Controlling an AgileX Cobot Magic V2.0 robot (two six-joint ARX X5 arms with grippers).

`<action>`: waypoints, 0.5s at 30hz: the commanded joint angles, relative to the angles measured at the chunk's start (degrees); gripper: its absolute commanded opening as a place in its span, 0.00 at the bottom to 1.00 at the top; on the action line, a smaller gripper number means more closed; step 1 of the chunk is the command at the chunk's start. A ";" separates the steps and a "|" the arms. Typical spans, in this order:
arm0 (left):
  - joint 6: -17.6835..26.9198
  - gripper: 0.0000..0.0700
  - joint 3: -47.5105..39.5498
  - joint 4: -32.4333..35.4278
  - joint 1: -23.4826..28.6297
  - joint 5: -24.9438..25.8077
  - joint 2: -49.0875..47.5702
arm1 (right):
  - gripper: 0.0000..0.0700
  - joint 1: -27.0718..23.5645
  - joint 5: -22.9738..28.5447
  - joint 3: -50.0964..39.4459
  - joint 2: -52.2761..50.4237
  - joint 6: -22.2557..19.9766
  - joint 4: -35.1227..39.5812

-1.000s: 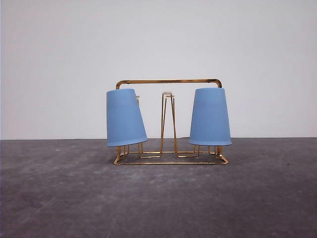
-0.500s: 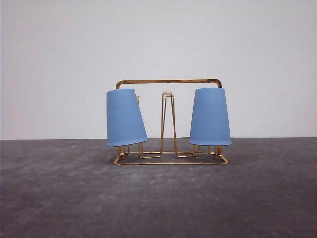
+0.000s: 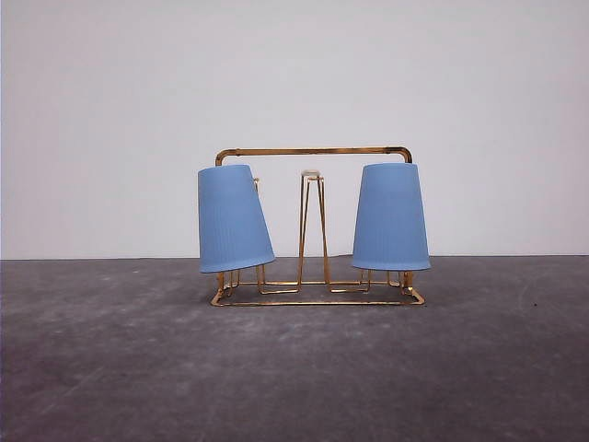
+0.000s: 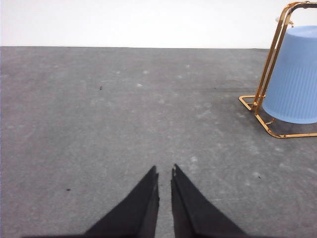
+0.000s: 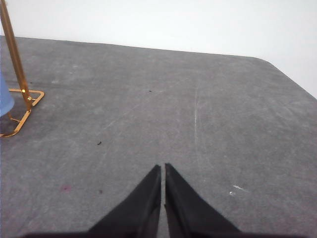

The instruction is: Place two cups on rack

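Observation:
Two light-blue ribbed cups hang upside down on the gold wire rack (image 3: 313, 152) in the front view. The left cup (image 3: 231, 219) leans a little; the right cup (image 3: 391, 217) stands nearly straight. A bare peg with a pale tip (image 3: 311, 174) rises between them. In the left wrist view the left cup (image 4: 294, 74) and the rack's frame (image 4: 272, 54) lie well away from my left gripper (image 4: 165, 173), which is shut with nothing in it. My right gripper (image 5: 163, 168) is shut on nothing over bare table, far from the rack's corner (image 5: 22, 91).
The rack stands on a dark grey tabletop (image 3: 294, 368) before a plain white wall. The table's far edge and rounded corner (image 5: 267, 60) appear in the right wrist view. A few small specks dot the surface.

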 commanded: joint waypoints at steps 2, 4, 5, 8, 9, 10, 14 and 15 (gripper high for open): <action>-0.39 0.04 -0.81 -0.39 0.00 0.04 -0.07 | 0.02 0.13 0.17 -0.13 -0.04 -0.20 0.61; -0.40 0.04 -0.81 -0.39 0.00 0.04 -0.07 | 0.02 0.13 0.19 -0.13 -0.04 -0.20 0.61; -0.42 0.04 -0.81 -0.39 0.00 0.04 -0.07 | 0.02 0.13 0.17 -0.13 -0.04 -0.20 0.61; -0.41 0.04 -0.81 -0.39 0.00 0.04 -0.07 | 0.02 0.13 0.20 -0.13 -0.04 -0.20 0.61; -0.40 0.04 -0.81 -0.39 0.00 0.04 -0.07 | 0.02 0.13 0.17 -0.13 -0.04 -0.20 0.61; -0.41 0.04 -0.81 -0.39 0.00 0.04 -0.07 | 0.02 0.13 0.17 -0.13 -0.04 -0.20 0.61; -0.39 0.04 -0.81 -0.39 0.00 0.04 -0.07 | 0.02 0.13 0.18 -0.13 -0.04 -0.20 0.61; -0.40 0.04 -0.81 -0.39 0.00 0.04 -0.07 | 0.02 0.13 0.19 -0.13 -0.04 -0.20 0.61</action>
